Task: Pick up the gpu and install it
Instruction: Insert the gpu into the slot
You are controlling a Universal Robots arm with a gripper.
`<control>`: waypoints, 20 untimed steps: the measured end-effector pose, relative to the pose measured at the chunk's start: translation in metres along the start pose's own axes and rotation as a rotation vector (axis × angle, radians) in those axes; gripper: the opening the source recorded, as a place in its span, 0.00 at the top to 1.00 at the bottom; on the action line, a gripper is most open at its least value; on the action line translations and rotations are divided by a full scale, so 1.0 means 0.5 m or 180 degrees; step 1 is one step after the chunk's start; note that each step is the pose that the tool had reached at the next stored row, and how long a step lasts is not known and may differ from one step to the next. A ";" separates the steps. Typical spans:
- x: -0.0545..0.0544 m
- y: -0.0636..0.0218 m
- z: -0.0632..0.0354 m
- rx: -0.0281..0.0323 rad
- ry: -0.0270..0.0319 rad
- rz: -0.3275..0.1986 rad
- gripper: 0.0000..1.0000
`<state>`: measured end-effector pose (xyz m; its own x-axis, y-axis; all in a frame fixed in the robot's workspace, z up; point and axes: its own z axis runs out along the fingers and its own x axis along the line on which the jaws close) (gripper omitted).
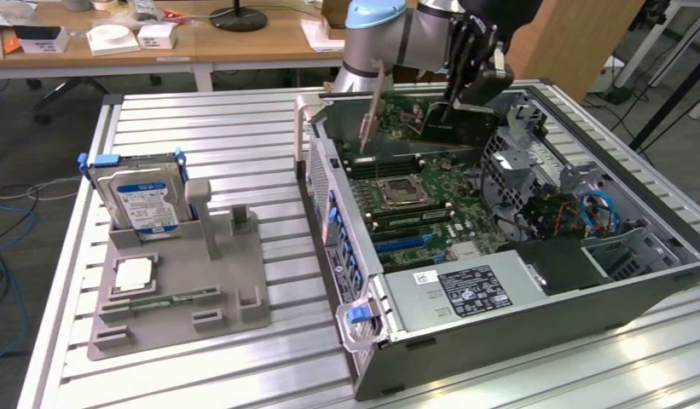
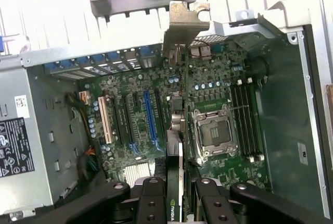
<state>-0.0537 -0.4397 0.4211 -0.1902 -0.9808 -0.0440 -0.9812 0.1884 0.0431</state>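
Gripper [image 1: 475, 89] was clamped on the gpu [image 1: 458, 128]. In the wrist view both fingers [image 2: 151, 200] pressed the card's two flat faces near its upper edge, by the printed logo, with the gpu [image 2: 177, 130] seen edge-on running away from the gripper [image 2: 176, 195]. On a clock face laid over the exterior view, the card hung at about 12 o'clock of the open case [image 1: 326, 196], above the motherboard [image 1: 441, 204] and beyond the CPU socket [image 1: 401, 192]. Whether its lower edge touched anything could not be told; it looked raised. The silver bracket [image 1: 373, 106] pointed toward 9 o'clock, at the case's slotted rear wall. In the wrist view the bracket [image 2: 184, 23] sat just beside that wall's lip. Judgement: the card is light and stiff but thin. Its faces carry small parts and its contact edge is fragile, so a flat-face pinch near the top edge suits it. The bare board may be slippery under side load. Long lever arm toward the bracket end, so any bump there could twist the card in the pads. Room: open above the board. The drive cage [image 1: 520, 162] stood close at 3 o'clock of the card, with the rear wall at 9 o'clock. The blue expansion slot [image 2: 147, 120] and white slot [image 2: 105, 120] lay apart from the card's line, toward the power supply [image 1: 464, 290] at 6 o'clock. The hard drive [image 1: 145, 200] stood on the grey fixture [image 1: 213, 290], well apart at 9 o'clock of the case.
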 end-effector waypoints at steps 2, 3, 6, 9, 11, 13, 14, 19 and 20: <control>0.000 -0.001 0.000 -0.0003 0.0002 -0.0064 0.74; 0.000 -0.001 0.000 -0.0004 0.0003 -0.0098 0.74; 0.000 -0.002 0.000 -0.0009 0.0007 -0.0194 0.74; 0.000 -0.002 0.000 -0.0013 0.0009 -0.0290 0.74; -0.001 -0.003 0.000 -0.0016 0.0010 -0.0356 0.74; -0.001 -0.003 0.000 -0.0020 0.0012 -0.0419 0.74; -0.001 -0.003 0.000 -0.0021 0.0012 -0.0449 0.74; -0.001 -0.003 0.000 -0.0026 0.0012 -0.0547 0.74; -0.001 -0.003 0.000 -0.0026 0.0012 -0.0547 0.74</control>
<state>-0.0521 -0.4397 0.4211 -0.0194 -0.9987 -0.0477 -0.9989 0.0174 0.0434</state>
